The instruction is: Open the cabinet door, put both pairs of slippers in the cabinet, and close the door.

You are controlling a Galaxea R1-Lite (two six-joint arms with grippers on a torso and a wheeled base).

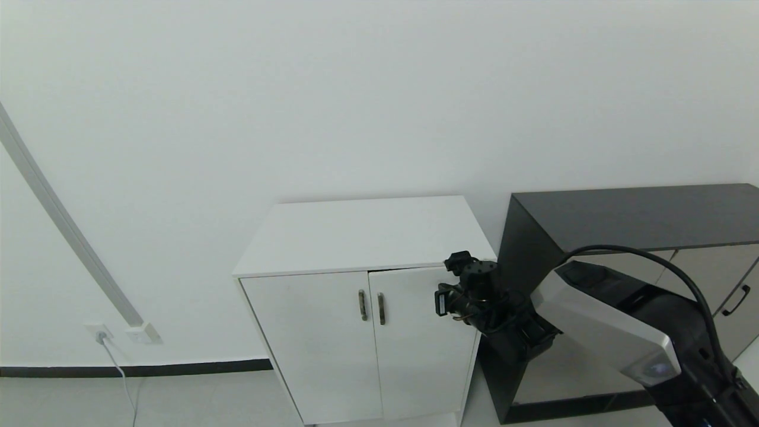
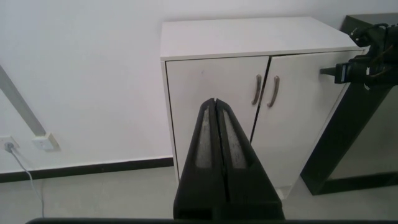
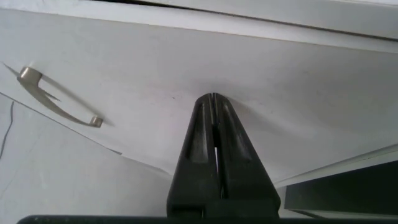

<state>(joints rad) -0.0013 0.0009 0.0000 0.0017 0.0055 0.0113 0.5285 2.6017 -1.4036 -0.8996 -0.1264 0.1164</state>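
**While both claws are pinched together, the right gripper (image 1: 442, 301) sits at the right door (image 1: 418, 356) of the white cabinet (image 1: 362, 234)**

Seen from the head camera, the white cabinet stands on the floor against the wall. Its two handles (image 1: 372, 307) sit side by side at the centre seam. A thin dark gap runs along the top of the right door, while the left door (image 1: 308, 344) lies flush. The right gripper is at the right door's upper outer corner, apart from the handles. A black cabinet (image 1: 622, 213) stands just beside the white one, on the robot's right. Low on the wall to the left is a socket (image 1: 98, 333) with a cable hanging from it.

From the left wrist, the left gripper (image 2: 214, 106) has its fingers pressed together on nothing. It is held out in front of the cabinet, well apart from it, in line with the left door.

From the right wrist, the right gripper's fingers are closed and empty, with the tip right at the door's white face. Whether it touches cannot be told.
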